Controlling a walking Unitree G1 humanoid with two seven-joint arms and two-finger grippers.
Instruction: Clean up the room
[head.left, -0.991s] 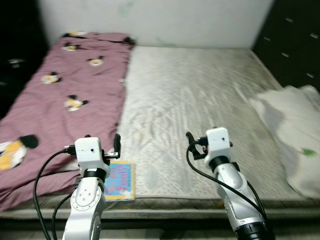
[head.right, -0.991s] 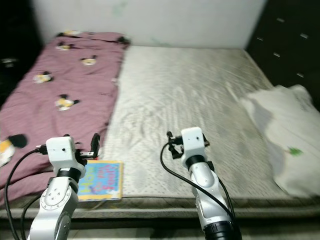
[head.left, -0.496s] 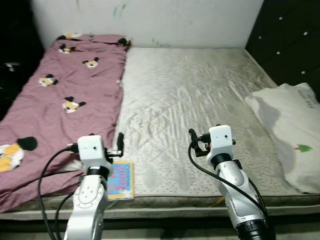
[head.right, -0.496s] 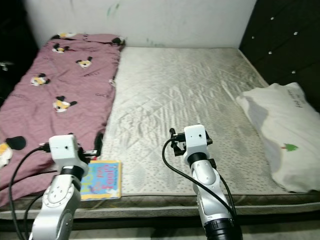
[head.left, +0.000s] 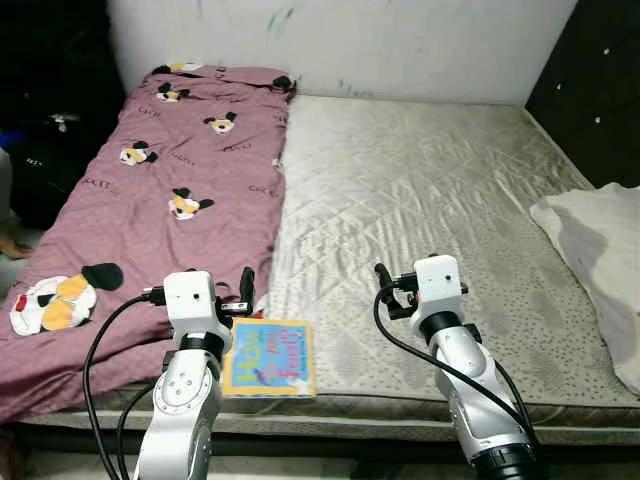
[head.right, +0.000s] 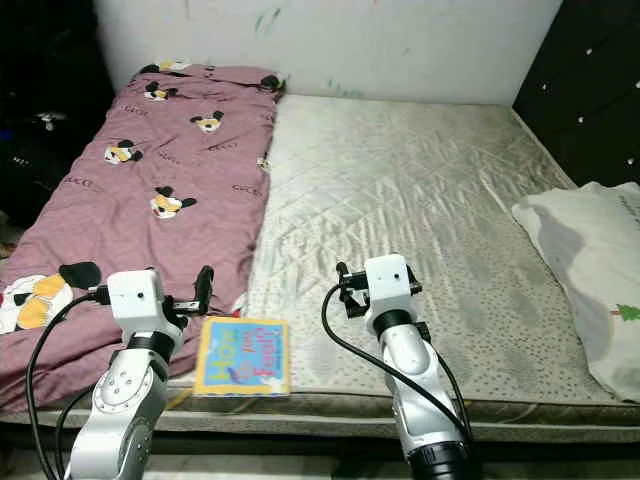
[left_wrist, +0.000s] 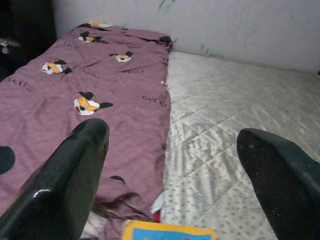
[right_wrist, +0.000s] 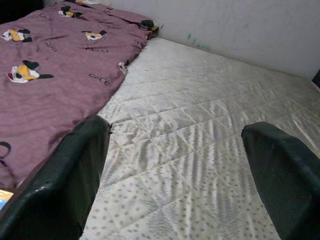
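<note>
A colourful children's book (head.left: 267, 358) is seen lying flat at the near edge of the bare quilted mattress (head.left: 430, 210), just beside the hem of the maroon cartoon-print blanket (head.left: 150, 210); it is judged the item to be tidied. The left gripper (head.left: 243, 287) is held in the air on the near side of it, fingers apart and empty, presumably readied for a grasp. The right gripper (head.left: 382, 285) is held over the mattress, likewise spread. A white pillow (head.left: 600, 240) is left at the right edge.

White pillow (head.left: 598, 262) cut off rightward.
</note>
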